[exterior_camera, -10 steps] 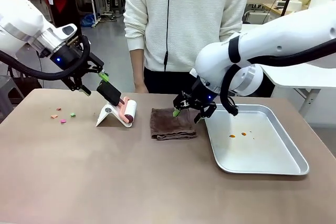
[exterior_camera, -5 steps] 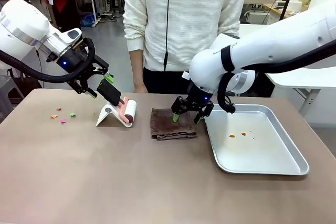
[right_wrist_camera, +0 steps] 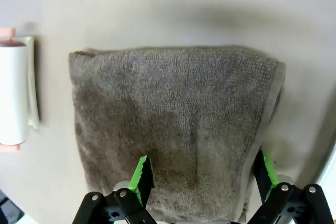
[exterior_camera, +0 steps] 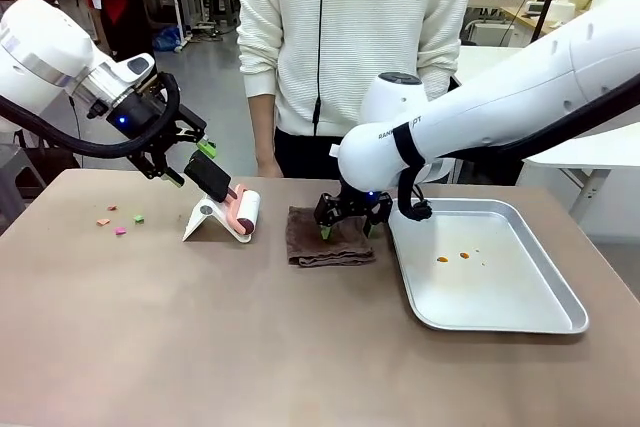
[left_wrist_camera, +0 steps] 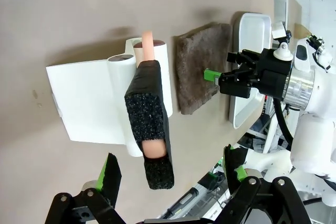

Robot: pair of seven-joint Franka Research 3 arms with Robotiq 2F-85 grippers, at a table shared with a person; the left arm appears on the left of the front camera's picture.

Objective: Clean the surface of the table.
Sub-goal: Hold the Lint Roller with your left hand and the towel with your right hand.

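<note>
- While both pairs of fingers are spread wide with nothing clamped, the large taupe-brown matte table (exterior_camera: 200, 347) is seen spanning the foreground beneath everything. It is judged rigid, heavy and smooth, to be wiped rather than gripped.
- Small coloured scraps (exterior_camera: 120, 224) are seen on its left part.
- The left gripper (exterior_camera: 187, 161) is set astride the black foam handle of the white lint roller (exterior_camera: 246, 213), a light tool best taken there.
- The right gripper (exterior_camera: 345, 226) is poised astride the limp folded brown towel (exterior_camera: 330, 239), possibly touching it; a pinch of the cloth is advised.
</note>
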